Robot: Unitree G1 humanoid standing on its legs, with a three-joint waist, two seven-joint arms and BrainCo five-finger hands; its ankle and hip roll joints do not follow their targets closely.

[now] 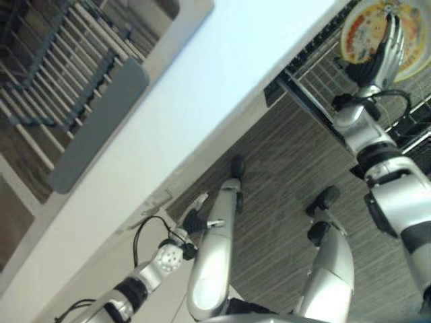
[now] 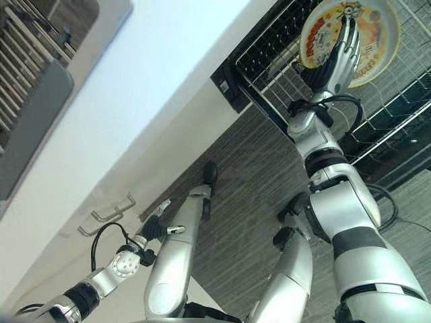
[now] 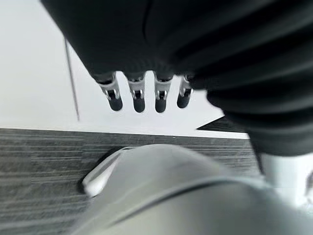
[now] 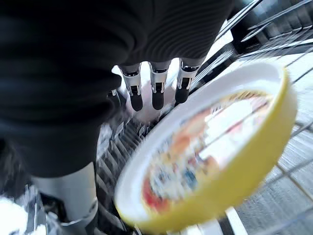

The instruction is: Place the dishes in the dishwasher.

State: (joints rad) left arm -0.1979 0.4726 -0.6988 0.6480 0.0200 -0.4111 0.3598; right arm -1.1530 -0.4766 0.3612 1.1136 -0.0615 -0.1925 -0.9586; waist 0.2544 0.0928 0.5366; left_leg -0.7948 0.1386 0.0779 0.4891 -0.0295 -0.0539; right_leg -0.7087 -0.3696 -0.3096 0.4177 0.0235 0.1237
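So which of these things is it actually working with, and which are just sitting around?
Part of the job:
- plate, yellow-rimmed, over the rack
- dishwasher rack, pulled out
- right hand, at the plate

Just there:
- white counter
- drying rack over the sink
- grey strip along its edge
- left hand, hanging idle

A white worktop [image 1: 222, 74] runs across the room above a grey striped floor [image 1: 283, 222], with a drying rack [image 1: 60, 87] at its far edge.
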